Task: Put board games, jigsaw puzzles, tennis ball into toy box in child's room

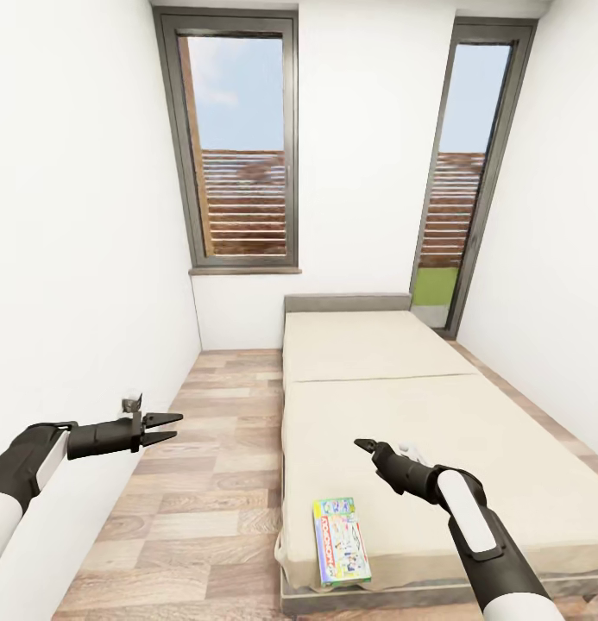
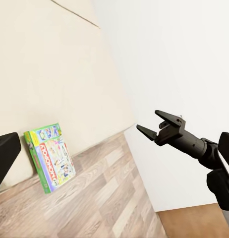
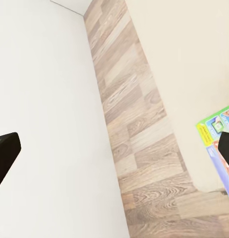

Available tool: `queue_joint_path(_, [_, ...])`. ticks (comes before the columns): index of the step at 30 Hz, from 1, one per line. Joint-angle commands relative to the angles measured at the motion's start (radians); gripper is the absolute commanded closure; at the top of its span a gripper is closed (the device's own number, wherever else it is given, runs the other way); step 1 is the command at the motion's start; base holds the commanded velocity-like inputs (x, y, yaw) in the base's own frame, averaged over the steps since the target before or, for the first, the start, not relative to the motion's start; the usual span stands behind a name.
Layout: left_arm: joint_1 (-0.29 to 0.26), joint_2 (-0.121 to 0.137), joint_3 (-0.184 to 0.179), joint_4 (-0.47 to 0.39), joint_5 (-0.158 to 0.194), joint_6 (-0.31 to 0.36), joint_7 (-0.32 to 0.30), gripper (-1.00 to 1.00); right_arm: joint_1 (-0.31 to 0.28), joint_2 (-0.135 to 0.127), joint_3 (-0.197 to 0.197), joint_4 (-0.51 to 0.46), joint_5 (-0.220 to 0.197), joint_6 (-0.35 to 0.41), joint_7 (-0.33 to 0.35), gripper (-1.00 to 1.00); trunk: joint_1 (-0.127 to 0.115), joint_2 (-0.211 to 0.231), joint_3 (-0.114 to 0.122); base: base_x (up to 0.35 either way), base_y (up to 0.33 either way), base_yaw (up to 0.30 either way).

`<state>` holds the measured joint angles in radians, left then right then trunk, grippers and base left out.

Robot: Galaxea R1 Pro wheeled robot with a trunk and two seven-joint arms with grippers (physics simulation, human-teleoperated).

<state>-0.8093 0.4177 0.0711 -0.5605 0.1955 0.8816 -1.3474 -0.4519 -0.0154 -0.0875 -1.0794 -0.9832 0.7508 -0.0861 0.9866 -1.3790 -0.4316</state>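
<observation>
Both grippers hang empty: the left gripper is over the wood-plank floor with its jaws spread, the right gripper is above the bed, and its jaws are spread too. Beige sheet on the bed, grey headboard against the window wall. One board game lies flat at the bed's near left corner, close to the edge.
</observation>
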Motion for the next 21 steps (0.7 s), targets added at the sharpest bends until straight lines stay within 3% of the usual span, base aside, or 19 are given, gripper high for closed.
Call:
queue_joint_path(1, [-0.001, 0.0, 0.0, 0.0, 0.002, 0.01, -0.002, -1.0, -0.001, 0.0, -0.001, -0.001, -0.011, 0.004, -0.009, -1.0, 0.004, -0.008, -0.004, -0.002, 0.0, 0.0])
queue_joint_path(21, [-0.001, 0.0, -0.001, 0.0, 0.002, 0.007, -0.001, -1.0, -0.001, 0.0, 0.007, 0.004, 0.003, 0.001, -0.008, -1.0, 0.073, -0.134, -0.061, 0.0, 0.0, 0.0])
